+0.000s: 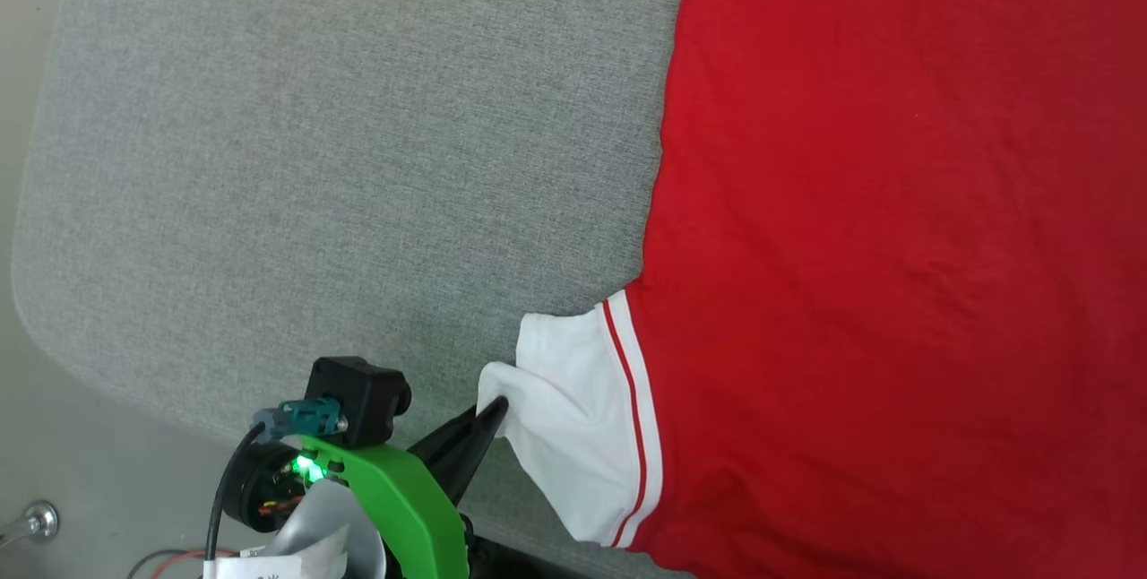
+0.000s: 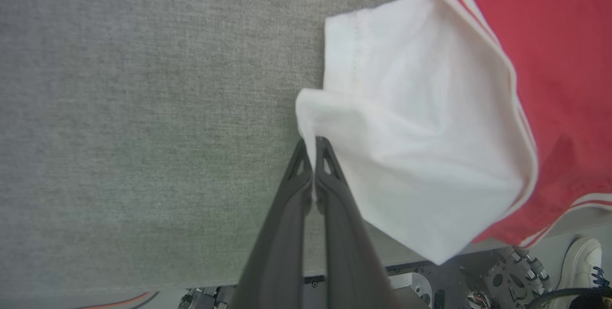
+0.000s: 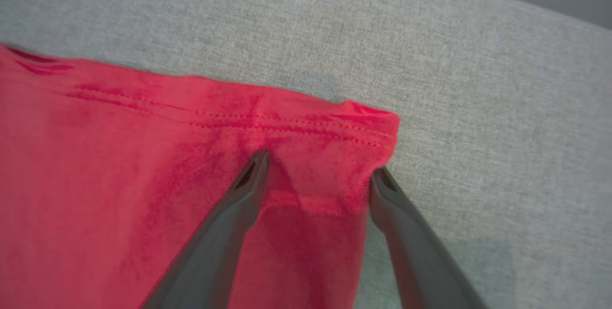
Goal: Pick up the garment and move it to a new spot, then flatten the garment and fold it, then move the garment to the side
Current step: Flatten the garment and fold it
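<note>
Our left gripper (image 2: 314,142) has its two long dark fingers pressed flat together, pinching a white edge of the garment (image 2: 420,132) between the tips. From the head we see that arm low at the left, fingers slanting up and to the right, ahead of a green wrist bracket (image 1: 408,494) with a black camera block (image 1: 357,400) on top (a small green light glows just below it). Our right gripper (image 3: 319,168) is spread wide, fingers splayed in a V, one tip over the red cloth and the other at its edge.
</note>
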Controlling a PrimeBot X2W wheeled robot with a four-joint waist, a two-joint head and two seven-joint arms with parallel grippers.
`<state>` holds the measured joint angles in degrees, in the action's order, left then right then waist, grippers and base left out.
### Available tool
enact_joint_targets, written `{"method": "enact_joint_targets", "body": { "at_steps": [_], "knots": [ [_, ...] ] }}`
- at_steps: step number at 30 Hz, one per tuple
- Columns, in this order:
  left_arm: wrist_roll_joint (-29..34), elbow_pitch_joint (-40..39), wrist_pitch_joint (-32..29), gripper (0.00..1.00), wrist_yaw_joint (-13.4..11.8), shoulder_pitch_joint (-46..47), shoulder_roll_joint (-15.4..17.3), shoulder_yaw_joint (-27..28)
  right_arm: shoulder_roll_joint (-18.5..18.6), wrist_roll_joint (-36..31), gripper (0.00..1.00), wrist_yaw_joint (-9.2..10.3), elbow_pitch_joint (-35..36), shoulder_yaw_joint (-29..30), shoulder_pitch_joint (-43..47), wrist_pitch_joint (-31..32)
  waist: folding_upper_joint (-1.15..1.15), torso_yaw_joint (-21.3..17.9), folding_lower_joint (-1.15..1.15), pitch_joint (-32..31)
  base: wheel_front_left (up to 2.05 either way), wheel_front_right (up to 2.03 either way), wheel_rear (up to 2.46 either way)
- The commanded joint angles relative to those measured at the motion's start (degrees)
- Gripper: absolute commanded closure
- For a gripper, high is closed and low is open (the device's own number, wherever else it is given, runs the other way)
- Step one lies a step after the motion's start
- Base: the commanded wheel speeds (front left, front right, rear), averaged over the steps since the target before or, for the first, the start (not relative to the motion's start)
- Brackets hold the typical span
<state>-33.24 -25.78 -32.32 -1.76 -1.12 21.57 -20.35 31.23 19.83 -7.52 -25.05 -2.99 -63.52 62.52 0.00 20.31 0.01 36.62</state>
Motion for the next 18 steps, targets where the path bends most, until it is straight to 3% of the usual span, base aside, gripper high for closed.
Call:
{"method": "enact_joint_targets", "body": {
  "at_steps": [1,2,3,18],
  "knots": [
    [0.3,0.3,0.4,1.00,0.2,1.1,-0.3,-0.1,-0.7,0.0,0.52,0.03,-1.8,-1.0,1.4,0.6,0.00,0.6,-0.01,0.4,0.00,0.00,0.00],
    [0.4,0.4,0.4,1.00,0.1,1.1,-0.3,-0.1,-0.6,0.0,0.85,0.03,-2.0,-1.3,1.6,0.7,0.00,0.6,-0.01,0.3,0.00,0.00,0.00],
    [0.3,0.7,0.6,1.00,0.1,1.3,-0.5,-0.3,-0.1,0.3,1.00,0.03,-2.5,-2.1,2.3,0.3,0.00,0.7,-0.01,0.0,0.00,0.00,0.00],
    [0.3,1.6,0.6,1.00,-0.8,2.1,-0.1,0.6,1.7,2.3,1.00,0.03,-4.1,-4.6,6.6,-3.8,0.00,-2.6,-0.01,-5.3,0.00,0.00,0.00]
  ]
}}
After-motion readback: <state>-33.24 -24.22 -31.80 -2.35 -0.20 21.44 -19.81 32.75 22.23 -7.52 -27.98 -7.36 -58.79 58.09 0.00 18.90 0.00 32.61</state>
